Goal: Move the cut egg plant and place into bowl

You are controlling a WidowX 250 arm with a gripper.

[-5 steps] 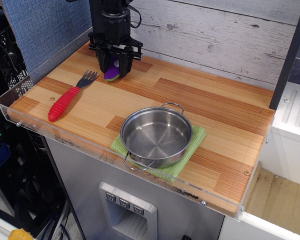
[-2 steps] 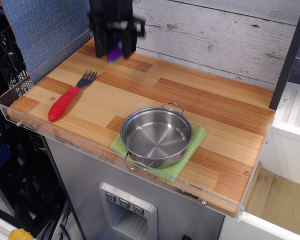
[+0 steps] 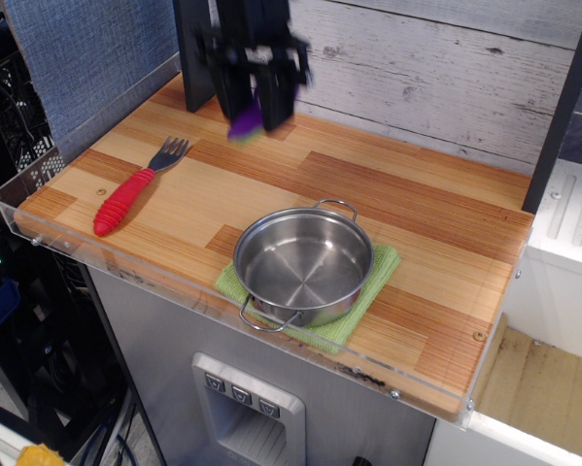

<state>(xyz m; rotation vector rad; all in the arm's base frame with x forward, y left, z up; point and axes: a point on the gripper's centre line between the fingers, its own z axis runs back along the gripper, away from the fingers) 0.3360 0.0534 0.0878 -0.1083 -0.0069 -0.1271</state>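
Observation:
My black gripper (image 3: 254, 107) hangs above the back left of the wooden counter, blurred by motion. It is shut on the cut egg plant (image 3: 246, 123), whose purple end sticks out below the fingers, clear of the wood. The bowl (image 3: 303, 266), a shiny steel pan with two wire loop handles, sits empty near the front edge, well to the right of and nearer than the gripper. The egg plant's pale greenish cut face shows, blurred, below the fingers.
A red-handled fork (image 3: 132, 189) lies at the left of the counter. A green cloth (image 3: 382, 264) lies under the pan. A clear acrylic lip (image 3: 125, 275) runs along the front and left edges, and a plank wall (image 3: 436, 68) stands behind.
The gripper has risen off the counter with the egg plant in it and moved to the right, toward the pan. The fork and the pan have stayed put.

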